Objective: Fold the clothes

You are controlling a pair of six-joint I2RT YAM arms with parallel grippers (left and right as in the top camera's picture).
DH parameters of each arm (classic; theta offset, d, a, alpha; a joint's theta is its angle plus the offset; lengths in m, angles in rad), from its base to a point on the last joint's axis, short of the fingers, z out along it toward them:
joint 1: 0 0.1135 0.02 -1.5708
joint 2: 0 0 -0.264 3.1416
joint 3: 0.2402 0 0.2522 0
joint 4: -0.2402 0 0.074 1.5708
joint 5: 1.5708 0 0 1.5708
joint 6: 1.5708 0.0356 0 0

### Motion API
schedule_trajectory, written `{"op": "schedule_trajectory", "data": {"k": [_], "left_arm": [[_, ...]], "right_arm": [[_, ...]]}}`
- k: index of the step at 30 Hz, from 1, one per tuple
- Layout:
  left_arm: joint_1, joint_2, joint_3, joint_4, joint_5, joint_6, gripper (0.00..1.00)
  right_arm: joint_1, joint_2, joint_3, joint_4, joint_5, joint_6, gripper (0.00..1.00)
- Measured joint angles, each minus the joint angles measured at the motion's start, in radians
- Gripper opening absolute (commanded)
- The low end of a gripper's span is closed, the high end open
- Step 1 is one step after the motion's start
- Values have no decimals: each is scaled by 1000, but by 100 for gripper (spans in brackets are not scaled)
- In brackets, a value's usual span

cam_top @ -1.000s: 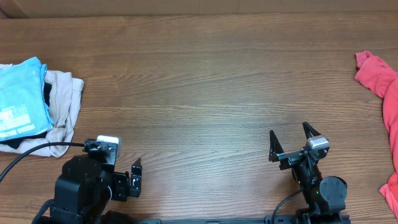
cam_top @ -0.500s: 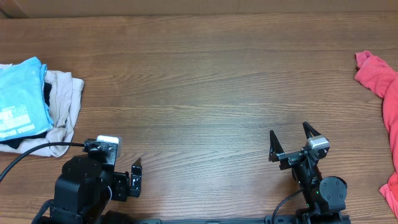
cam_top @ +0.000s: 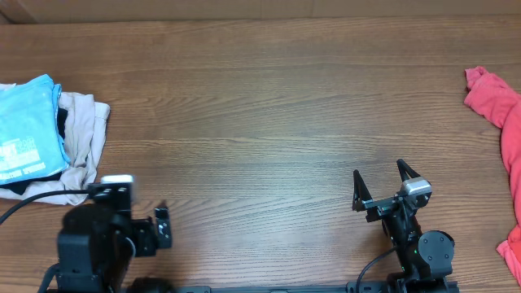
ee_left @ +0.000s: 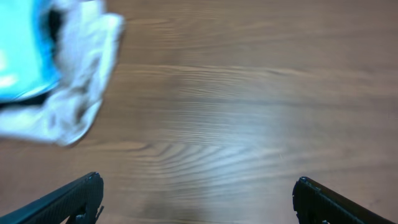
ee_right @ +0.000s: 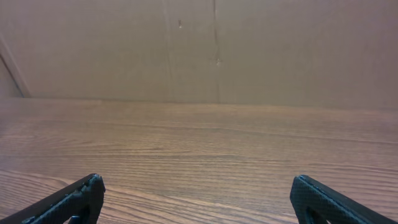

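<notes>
Brown wood-grain table (cam_top: 260,89) is filling pretty much the whole overhead shot. Light blue T-shirt (cam_top: 28,122) is sitting way over at the left edge, lying on top of a beige garment (cam_top: 88,134), with a bit of a black one (cam_top: 12,190) peeking out underneath. A coral-red garment (cam_top: 498,114) is hanging out at the far right edge, well apart from everything. Left gripper (cam_top: 155,225) is hovering front-left, near the pile but not touching it. Right gripper (cam_top: 378,172) is sitting front-right with its jaws spread wide over bare wood, holding nothing.

Left wrist cam is looking down at the table, a bit blurry. Both fingers (ee_left: 68,202) are showing out at the bottom corners, so the jaws are gaping wide with nothing between them. The blue shirt and beige cloth are showing top-left.

Right wrist cam is looking across bare wood toward a plain beige wall (ee_right: 199,50), with the jaws wide apart and gripping nothing.
</notes>
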Motion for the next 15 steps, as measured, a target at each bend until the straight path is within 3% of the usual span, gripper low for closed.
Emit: {"op": "schedule_trajectory", "data": {"k": [5,15], "left_arm": [[194,-14,-60,77,18,0,100],[199,-336,-551,568,42,4,100]], "right_arm": [[0,0,0,0,0,0,100],[0,0,0,0,0,0,100]]}}
